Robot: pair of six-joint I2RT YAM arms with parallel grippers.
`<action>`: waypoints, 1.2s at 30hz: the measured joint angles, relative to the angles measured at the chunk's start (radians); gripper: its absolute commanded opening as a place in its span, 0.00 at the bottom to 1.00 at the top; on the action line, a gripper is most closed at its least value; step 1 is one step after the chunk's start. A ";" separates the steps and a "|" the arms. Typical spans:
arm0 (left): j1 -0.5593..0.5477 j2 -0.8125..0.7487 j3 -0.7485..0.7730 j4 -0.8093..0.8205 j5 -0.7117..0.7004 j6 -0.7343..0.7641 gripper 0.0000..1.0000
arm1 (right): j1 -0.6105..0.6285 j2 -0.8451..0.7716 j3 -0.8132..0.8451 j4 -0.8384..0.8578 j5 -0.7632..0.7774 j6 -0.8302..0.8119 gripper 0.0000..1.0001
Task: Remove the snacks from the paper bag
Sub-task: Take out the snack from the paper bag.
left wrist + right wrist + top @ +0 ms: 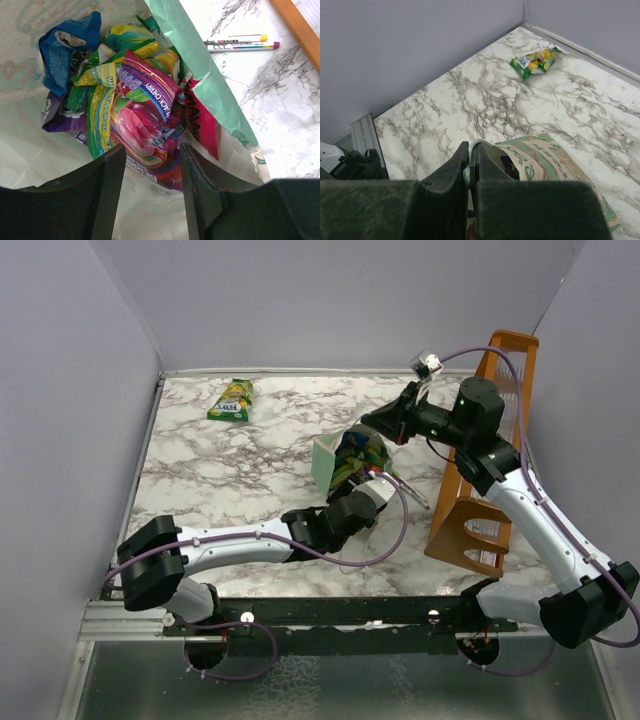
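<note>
The mint-green paper bag [328, 460] is mid-table, its mouth turned toward my left gripper [372, 492]. In the left wrist view the left gripper [150, 167] is open at the bag's mouth, its jaws either side of a purple-pink packet [145, 115], not touching it. Several more snacks lie inside, among them a blue one [70, 47] and a red one [202, 125]. My right gripper [472, 162] is shut on the bag's rim [479, 146]; it also shows in the top view [385, 425]. One green-yellow packet [231, 400] lies on the table at the far left and shows in the right wrist view [535, 61].
A tall orange-brown wooden rack [490, 470] stands at the right, close behind the right arm. Two thin pens [240, 42] lie on the marble between the bag and the rack. Grey walls close in the table on three sides.
</note>
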 measured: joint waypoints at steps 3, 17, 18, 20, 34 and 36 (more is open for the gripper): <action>0.003 0.035 0.000 0.025 -0.006 0.008 0.55 | 0.000 -0.003 0.000 -0.005 0.000 0.000 0.01; 0.048 0.127 0.001 0.063 -0.044 0.045 0.27 | 0.000 -0.015 -0.011 -0.005 0.000 0.016 0.01; 0.050 0.127 0.001 0.064 -0.044 0.045 0.24 | 0.000 -0.019 -0.014 -0.005 0.000 0.018 0.01; 0.053 0.126 0.002 0.061 -0.044 0.050 0.18 | 0.000 -0.025 -0.018 -0.004 0.001 0.020 0.01; 0.055 -0.115 -0.014 -0.019 0.047 0.043 0.00 | 0.000 -0.044 -0.037 0.006 0.023 0.034 0.01; 0.055 -0.180 -0.018 -0.025 0.081 0.043 0.00 | 0.000 -0.044 -0.037 0.008 0.024 0.037 0.01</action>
